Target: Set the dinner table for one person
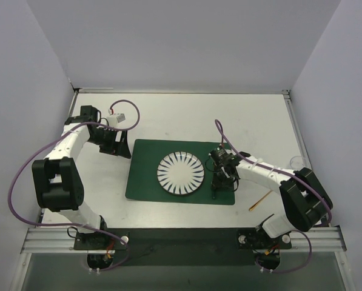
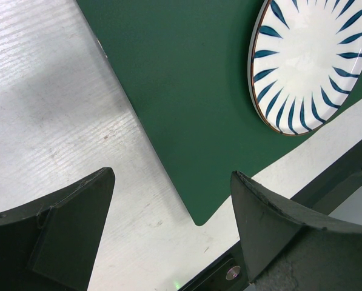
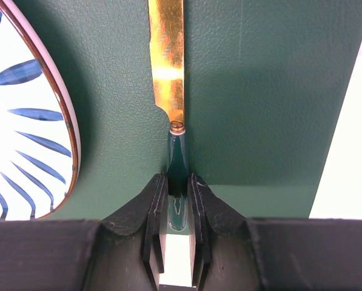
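The white dinner table (image 1: 187, 118) holds a dark green placemat (image 1: 144, 170) with a white plate with blue stripes (image 1: 181, 173) in its middle. My right gripper (image 1: 222, 182) is over the placemat just right of the plate. In the right wrist view it (image 3: 177, 182) is shut on the green handle of a knife (image 3: 178, 154), whose gold blade points away along the placemat (image 3: 259, 91) beside the plate's rim (image 3: 59, 121). My left gripper (image 1: 117, 145) is open and empty by the placemat's left edge; it (image 2: 171, 176) looks down on the placemat's corner (image 2: 196, 206) and the plate (image 2: 308, 60).
A gold utensil (image 1: 258, 202) lies on the table right of the placemat near the right arm's base. A clear glass (image 1: 296, 162) stands at the right edge. The metal rail (image 1: 168, 233) runs along the near edge.
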